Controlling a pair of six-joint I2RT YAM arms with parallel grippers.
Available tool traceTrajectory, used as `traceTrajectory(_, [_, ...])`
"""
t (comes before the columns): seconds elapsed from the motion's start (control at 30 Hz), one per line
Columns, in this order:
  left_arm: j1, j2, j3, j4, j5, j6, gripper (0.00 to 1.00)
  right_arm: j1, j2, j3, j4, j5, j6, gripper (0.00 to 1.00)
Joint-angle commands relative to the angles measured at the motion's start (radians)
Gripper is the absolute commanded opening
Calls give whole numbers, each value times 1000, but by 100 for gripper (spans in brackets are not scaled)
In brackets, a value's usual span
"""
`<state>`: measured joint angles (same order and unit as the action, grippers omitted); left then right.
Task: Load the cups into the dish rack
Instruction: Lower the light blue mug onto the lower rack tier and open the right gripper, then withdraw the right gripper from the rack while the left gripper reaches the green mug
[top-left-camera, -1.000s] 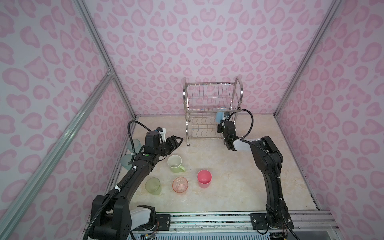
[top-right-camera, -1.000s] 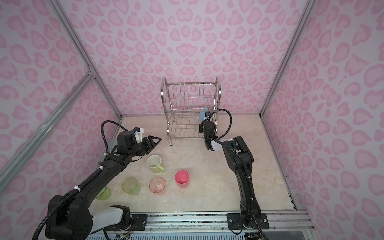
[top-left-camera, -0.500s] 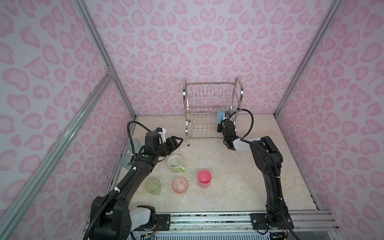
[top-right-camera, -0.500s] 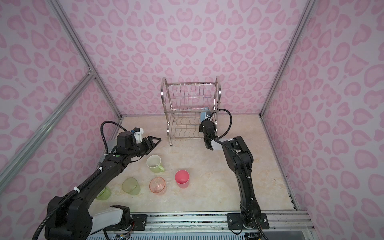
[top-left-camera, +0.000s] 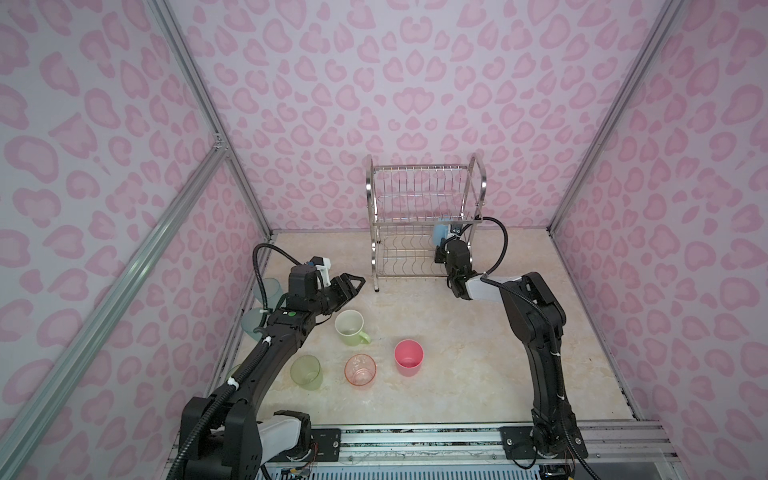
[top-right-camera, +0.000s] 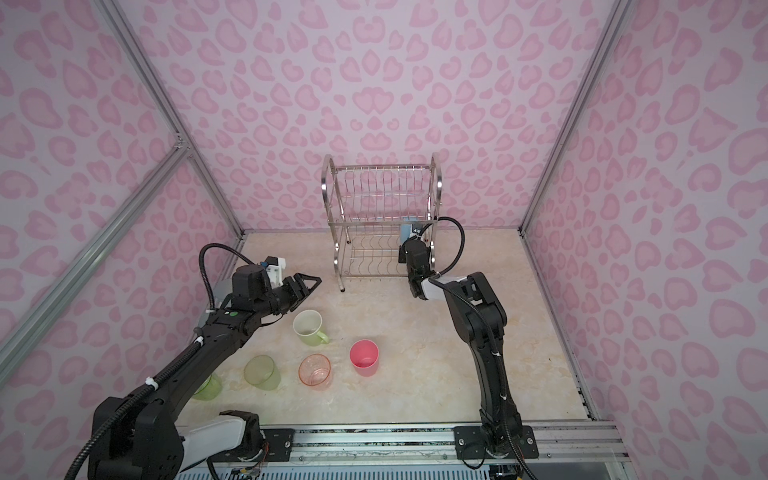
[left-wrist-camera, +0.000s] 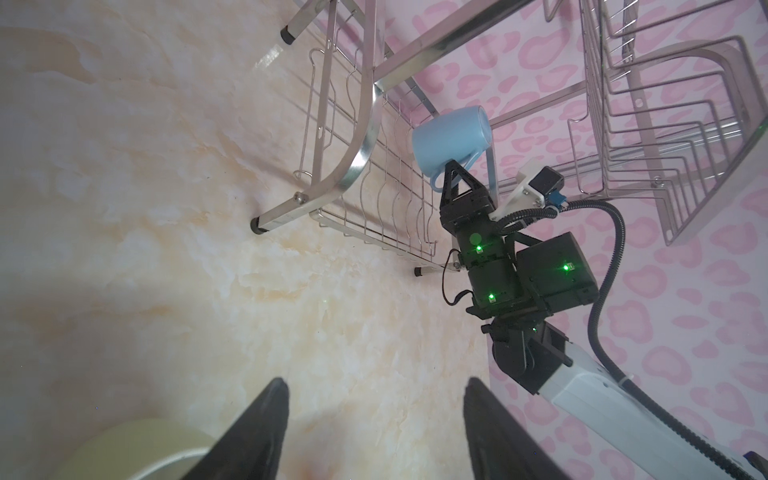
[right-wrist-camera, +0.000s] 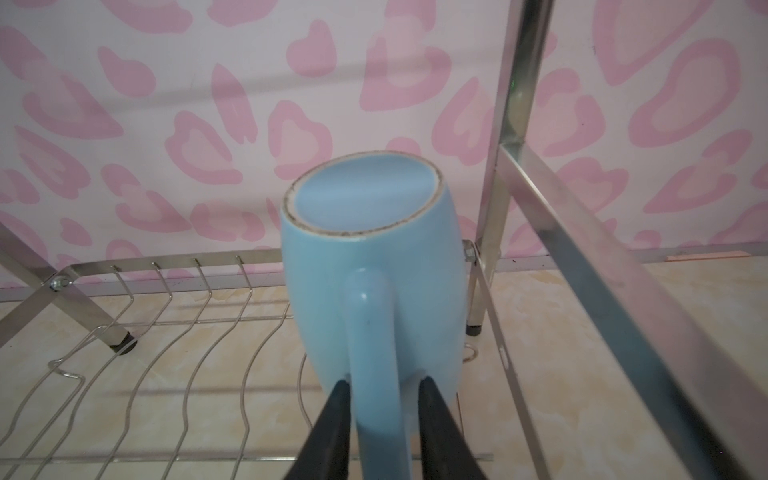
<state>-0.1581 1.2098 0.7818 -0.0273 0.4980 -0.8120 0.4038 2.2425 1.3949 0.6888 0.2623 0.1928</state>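
A blue mug hangs bottom-up and tilted over the lower tier, at the right end of the dish rack. Its handle points at my right gripper. The right jaws straddle the handle, slightly open, with a thin gap on one side. My left gripper hovers open and empty, just beyond the green mug. A pink tumbler, an orange-pink tumbler and a yellow-green tumbler stand upright on the table in front.
Two pale blue tumblers stand against the left wall behind my left arm. Another green tumbler is half hidden under that arm. The rack's steel post stands close beside the blue mug. Pink patterned walls close in three sides.
My right gripper's jaws have parted a little from the blue mug's handle. Neither arm has visibly moved, and the left gripper is as it was.
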Motion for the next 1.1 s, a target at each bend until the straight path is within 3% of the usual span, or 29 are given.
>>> traceTrajectory(0.0, [1, -10, -6, 38, 2, 6, 69, 1, -3, 3, 0, 16, 17, 33])
traceTrajectory(0.63, [3, -24, -21, 17, -9, 22, 76, 4, -84, -135, 93, 2, 73, 70])
traceTrajectory(0.77, [5, -21, -27, 8, -16, 27, 82, 6, -113, -190, 122, -11, 87, 74])
traceTrajectory(1.07, [5, -8, -26, -15, -34, 41, 83, 13, -144, -237, 137, -72, 112, 75])
